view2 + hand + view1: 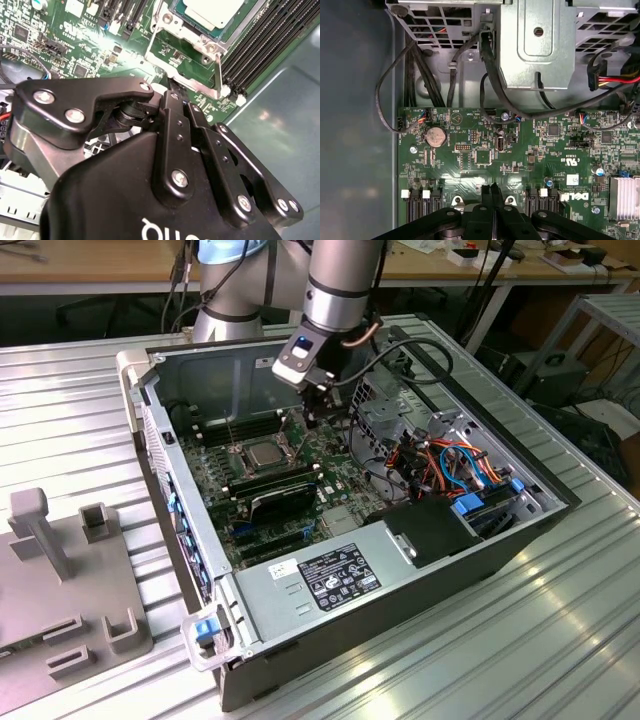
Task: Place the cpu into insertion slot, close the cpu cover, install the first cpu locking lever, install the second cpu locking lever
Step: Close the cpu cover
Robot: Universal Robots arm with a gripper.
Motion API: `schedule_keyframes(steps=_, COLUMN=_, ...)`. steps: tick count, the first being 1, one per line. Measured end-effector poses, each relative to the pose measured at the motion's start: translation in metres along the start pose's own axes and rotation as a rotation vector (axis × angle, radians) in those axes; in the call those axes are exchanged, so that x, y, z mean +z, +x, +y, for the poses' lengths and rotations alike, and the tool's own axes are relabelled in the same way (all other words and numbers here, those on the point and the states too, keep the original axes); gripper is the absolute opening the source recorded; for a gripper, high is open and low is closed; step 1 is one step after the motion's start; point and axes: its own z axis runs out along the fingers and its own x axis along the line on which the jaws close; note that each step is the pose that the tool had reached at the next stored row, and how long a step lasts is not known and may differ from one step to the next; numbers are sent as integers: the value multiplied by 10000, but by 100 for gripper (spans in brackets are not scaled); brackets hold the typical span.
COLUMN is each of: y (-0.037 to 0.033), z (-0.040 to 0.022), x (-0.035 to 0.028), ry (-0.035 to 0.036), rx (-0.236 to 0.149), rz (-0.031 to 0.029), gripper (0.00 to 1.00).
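The fingers (486, 210) are shut tight, holding nothing, close to the thin lever (218, 75) beside the cpu (265, 452), near the middle of the exterior view. I think it is best to push slowly and straight.

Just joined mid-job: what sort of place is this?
Probably a robotics lab or workshop: an open computer case on a ribbed metal table, with wooden workbenches behind.

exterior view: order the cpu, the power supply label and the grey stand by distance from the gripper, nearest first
From the gripper:
1. cpu, close by, slightly toward the exterior view's left.
2. power supply label, lower in the picture.
3. grey stand, far on the exterior view's left.
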Motion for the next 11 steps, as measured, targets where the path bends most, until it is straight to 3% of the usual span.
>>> schedule_keyframes(steps=11, y=1, z=-76, x=24, ry=0, rx=0, rz=-1, gripper=11)
